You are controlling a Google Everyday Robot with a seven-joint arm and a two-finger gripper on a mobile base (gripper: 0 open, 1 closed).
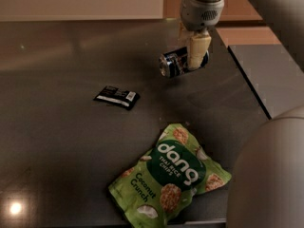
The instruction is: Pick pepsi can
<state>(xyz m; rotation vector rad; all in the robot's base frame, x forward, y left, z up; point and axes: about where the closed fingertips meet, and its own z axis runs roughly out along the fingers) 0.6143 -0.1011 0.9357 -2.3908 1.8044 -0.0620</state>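
The pepsi can (175, 62) is dark blue with a shiny silver end facing left. It lies on its side in the air, held above the dark table (57, 141) at the upper middle of the camera view. My gripper (194, 56) comes down from the top and is shut on the can, with one cream finger (197, 51) across its right half. The grey wrist sits right above it.
A flat black wrapper (117, 97) lies on the table left of and below the can. A green Dang chips bag (171, 179) lies near the front edge. My robot's grey body fills the right side. A lighter grey surface lies at the right.
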